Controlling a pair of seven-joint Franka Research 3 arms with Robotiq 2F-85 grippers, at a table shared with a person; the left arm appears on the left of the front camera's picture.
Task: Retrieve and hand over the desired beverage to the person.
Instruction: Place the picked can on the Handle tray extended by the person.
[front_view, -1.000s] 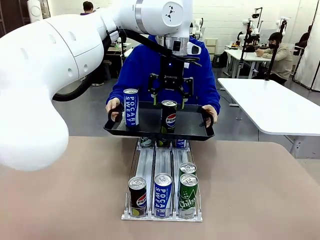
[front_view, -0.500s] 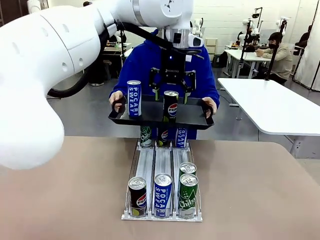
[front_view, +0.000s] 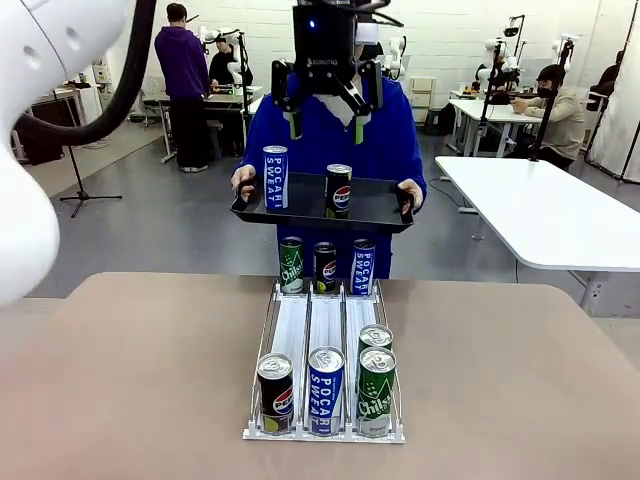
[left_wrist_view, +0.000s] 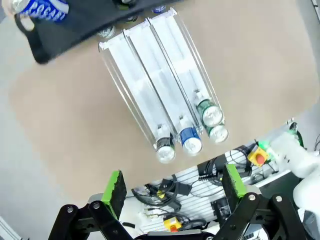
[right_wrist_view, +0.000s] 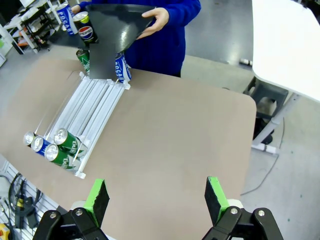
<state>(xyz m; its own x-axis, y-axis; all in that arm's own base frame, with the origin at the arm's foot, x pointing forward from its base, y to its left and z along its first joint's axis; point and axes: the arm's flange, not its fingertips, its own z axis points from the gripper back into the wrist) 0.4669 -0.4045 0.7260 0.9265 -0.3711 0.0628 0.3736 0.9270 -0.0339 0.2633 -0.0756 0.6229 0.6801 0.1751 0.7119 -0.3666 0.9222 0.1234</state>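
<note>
Front view: a person (front_view: 330, 130) in a royal-blue hoodie stands at the far edge of the tabletop (front_view: 130, 380), holding a black tray (front_view: 320, 212) level in both hands. On the tray a Pocari Sweat can (front_view: 275, 177) stands upright near its left end and a Pepsi can (front_view: 339, 189) upright near the middle. The left gripper (front_view: 325, 112) hangs above the tray, fingers spread wide and empty. A clear three-lane can rack (front_view: 325, 350) sits mid-table, with three cans at its far end and four at its near end.

Left wrist view: the left gripper (left_wrist_view: 175, 186) looks down with green pads (left_wrist_view: 116, 187) wide apart, nothing between them; the rack (left_wrist_view: 165, 90) lies below and the tray's corner (left_wrist_view: 65, 25) crosses the top left.

Right wrist view: the right gripper (right_wrist_view: 156, 197) hovers past the tabletop's near edge, fingers wide and empty; the person's hand (right_wrist_view: 155, 20) grips the tray (right_wrist_view: 112, 30) over the far edge
</note>
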